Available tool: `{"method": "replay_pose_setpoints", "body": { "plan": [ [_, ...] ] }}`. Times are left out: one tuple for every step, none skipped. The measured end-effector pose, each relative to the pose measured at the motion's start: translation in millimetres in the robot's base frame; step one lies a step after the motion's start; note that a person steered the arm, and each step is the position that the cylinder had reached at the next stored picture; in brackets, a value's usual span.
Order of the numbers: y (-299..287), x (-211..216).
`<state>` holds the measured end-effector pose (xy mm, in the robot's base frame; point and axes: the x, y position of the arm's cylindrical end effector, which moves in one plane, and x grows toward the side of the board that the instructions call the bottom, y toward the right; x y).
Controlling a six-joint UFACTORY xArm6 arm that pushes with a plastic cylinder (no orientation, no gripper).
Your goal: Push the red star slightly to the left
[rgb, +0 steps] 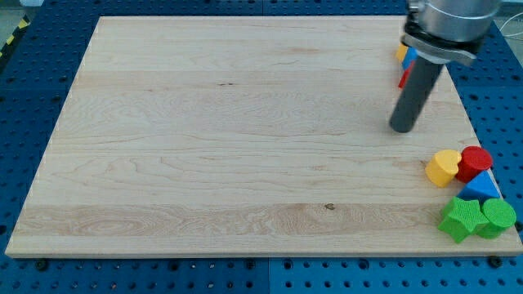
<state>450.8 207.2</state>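
The pale wooden tabletop (204, 147) is lying on a blue perforated base (24, 122) and filling most of the view. Toward the view's right, the arm (445, 24) is coming in from the view's top right corner, its grey wrist sitting above a straight dark rod (415, 86) that is leaning down and slightly to the view's left. The arm is carrying this rod in place of a pincer, so it is neither opening nor closing and is gripping nothing. My tip (402, 128) is resting on bare wood, touching no block. Just behind the upper part of the rod, three blocks are peeking out at its left edge: a yellow block (401, 51), a blue block (409, 59) and, lowest, a hidden red block (404, 79). Their shapes are too covered to tell, so I cannot say whether this red one is the red star. Further right and lower, well apart from my tip, a cluster is sitting at the tabletop's right edge: a yellow heart (443, 167) touching a rounded red block (476, 162), a blue triangle (480, 187) just below them, then a green star (460, 218) beside a rounded green block (497, 216).
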Motion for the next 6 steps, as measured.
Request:
{"method": "replay_pose_setpoints", "body": {
  "plan": [
    [47,0],
    [79,-31],
    [84,-74],
    [79,-97],
    [60,-98],
    [37,-98]
  ]
}}
